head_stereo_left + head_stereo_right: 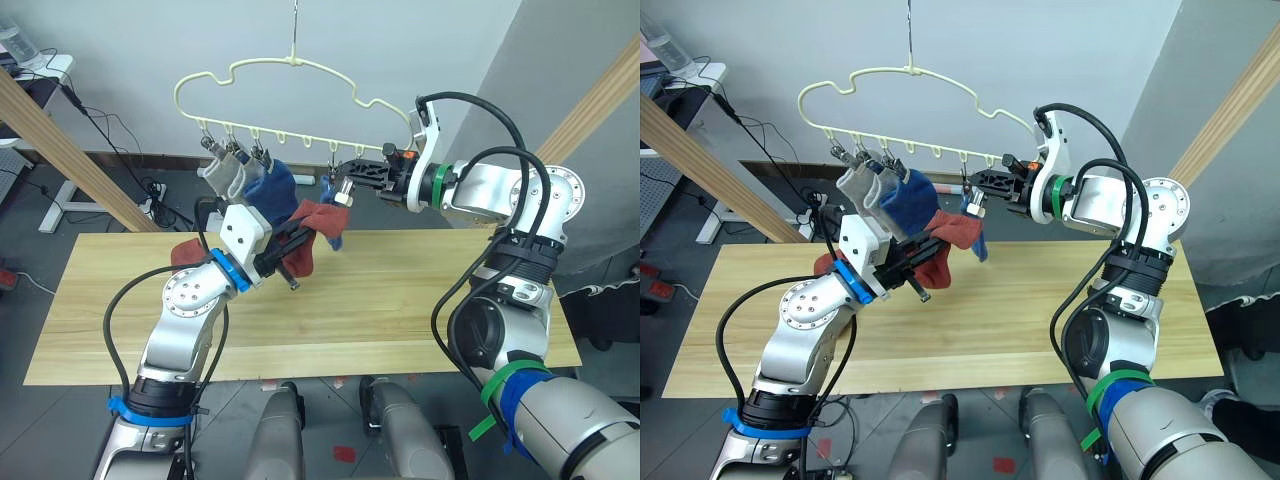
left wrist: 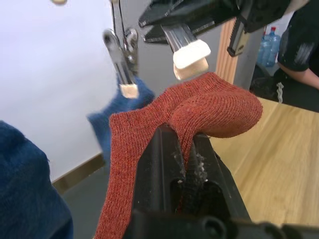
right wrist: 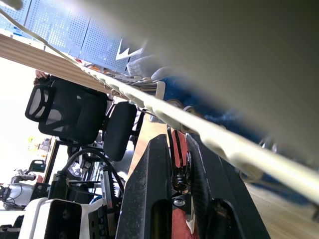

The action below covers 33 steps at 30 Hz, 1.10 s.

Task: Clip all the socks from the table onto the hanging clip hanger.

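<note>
Now left claw pinches red sock just under a clip; right claw squeezes that clip, presumably opening it for the sock.

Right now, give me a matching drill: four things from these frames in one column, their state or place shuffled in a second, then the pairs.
Things:
1. rust-red knit sock
2. light grey socks
3. right gripper
4. long light wooden plank table

States:
A. squeezing a metal clip on the pale yellow cloud-shaped clip hanger
B. already clipped, hanging
C. pinched in the left gripper
D. under both arms

Pairs: 1-C, 2-B, 3-A, 4-D
</note>
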Available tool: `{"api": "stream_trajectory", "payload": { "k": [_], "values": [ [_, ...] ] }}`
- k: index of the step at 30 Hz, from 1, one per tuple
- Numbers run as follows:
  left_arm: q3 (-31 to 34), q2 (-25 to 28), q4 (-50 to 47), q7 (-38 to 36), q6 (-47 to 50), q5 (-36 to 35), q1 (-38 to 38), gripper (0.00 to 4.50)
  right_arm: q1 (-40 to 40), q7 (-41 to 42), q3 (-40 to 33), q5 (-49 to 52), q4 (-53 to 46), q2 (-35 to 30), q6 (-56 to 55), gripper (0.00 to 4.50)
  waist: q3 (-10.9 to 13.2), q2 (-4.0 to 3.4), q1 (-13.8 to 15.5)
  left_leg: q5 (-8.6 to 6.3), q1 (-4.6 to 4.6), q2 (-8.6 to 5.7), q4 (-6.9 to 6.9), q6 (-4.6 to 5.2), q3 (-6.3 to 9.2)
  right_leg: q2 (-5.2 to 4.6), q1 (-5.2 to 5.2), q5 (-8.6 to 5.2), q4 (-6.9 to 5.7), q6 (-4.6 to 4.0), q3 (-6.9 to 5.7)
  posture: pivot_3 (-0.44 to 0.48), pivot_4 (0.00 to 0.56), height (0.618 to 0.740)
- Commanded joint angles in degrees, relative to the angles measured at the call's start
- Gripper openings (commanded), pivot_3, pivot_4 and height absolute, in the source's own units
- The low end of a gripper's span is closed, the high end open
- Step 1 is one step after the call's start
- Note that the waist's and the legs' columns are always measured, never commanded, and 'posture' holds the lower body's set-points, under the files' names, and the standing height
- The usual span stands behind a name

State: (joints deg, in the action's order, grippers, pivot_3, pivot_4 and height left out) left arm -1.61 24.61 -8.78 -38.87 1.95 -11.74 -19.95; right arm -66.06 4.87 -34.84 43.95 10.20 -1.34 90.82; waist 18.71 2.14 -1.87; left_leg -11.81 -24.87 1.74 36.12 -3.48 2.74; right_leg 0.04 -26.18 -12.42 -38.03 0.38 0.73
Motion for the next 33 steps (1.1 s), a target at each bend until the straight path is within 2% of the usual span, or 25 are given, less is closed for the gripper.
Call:
{"api": "stream_trajectory", "payload": {
  "k": [1, 20, 32, 33],
  "values": [
    [1.6, -0.5, -2.0, 0.5, -1.5, -1.5, -0.6, 0.04, -0.7, 0.3, -0.1, 0.7, -1.9, 0.0, 0.5, 0.46, 0.0, 0.00, 0.0, 0.00, 0.00, 0.00, 0.00, 0.00, 0.00, 0.00, 0.00, 0.01, 0.00, -0.01, 0.00, -0.004, 0.304, 0.740],
    [0.8, -1.1, -1.6, 1.3, -1.1, -1.1, -0.9, 0.04, -1.3, -2.9, -3.3, 4.4, -1.4, 2.0, 1.7, 0.46, 0.0, 0.00, 0.0, 0.00, 0.00, 0.00, 0.01, 0.00, 0.00, 0.00, 0.00, 0.07, -0.02, -0.11, -0.01, -0.008, 0.302, 0.740],
    [1.2, -1.4, -1.5, 1.9, -0.7, -1.1, -1.5, 0.04, 0.0, -4.8, -1.9, 8.9, -1.2, 1.6, 1.7, 0.46, 0.0, 0.00, 0.0, 0.00, 0.00, 0.00, 0.01, 0.00, 0.00, 0.00, 0.00, 0.07, -0.03, -0.12, -0.01, -0.006, 0.306, 0.740],
    [1.2, -1.4, -1.5, 1.9, -0.7, -1.2, -1.5, 0.01, 0.0, -5.0, -1.9, 9.0, -1.1, 1.5, 1.7, 0.68, 0.0, 0.00, 0.0, 0.00, 0.00, 0.00, 0.01, 0.00, 0.00, 0.00, 0.00, 0.07, -0.03, -0.12, -0.01, -0.006, 0.306, 0.740]
  ]
}}
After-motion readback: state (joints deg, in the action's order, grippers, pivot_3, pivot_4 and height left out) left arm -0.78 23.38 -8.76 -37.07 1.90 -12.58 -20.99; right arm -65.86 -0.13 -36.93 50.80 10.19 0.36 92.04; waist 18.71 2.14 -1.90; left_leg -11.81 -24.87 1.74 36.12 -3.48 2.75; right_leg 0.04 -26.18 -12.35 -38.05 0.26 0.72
